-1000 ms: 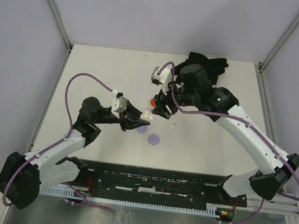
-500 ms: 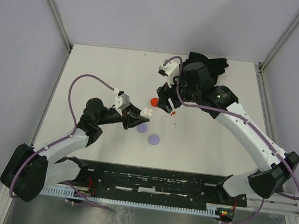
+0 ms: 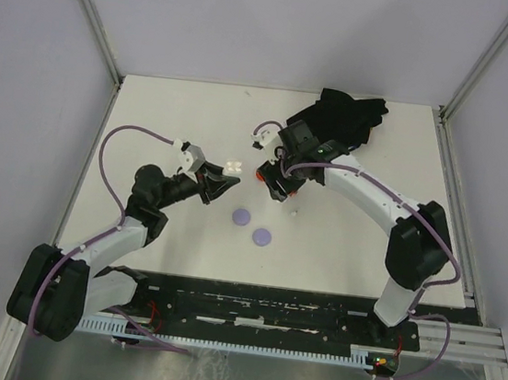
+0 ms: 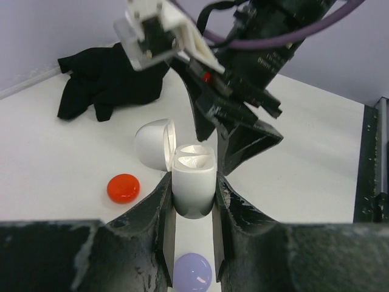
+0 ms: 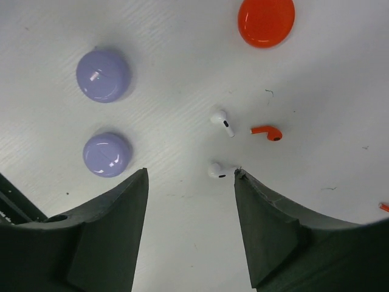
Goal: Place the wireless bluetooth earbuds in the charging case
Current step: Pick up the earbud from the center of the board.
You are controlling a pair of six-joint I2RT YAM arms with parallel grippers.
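top: high, downward | left wrist: low, forward | right wrist: close, downward | wrists share red disc (image 4: 123,188)

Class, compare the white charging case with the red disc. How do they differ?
The white charging case is clamped between the fingers of the left gripper, lid open; the red disc lies free on the table. The case is tall and egg-shaped; the disc is low and round. Both look smooth and glossy.

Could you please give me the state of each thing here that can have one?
charging case: lid open, wells look empty
left gripper: shut on charging case
white earbuds: loose on table
red earbud: loose on table
right gripper: open, over white earbuds
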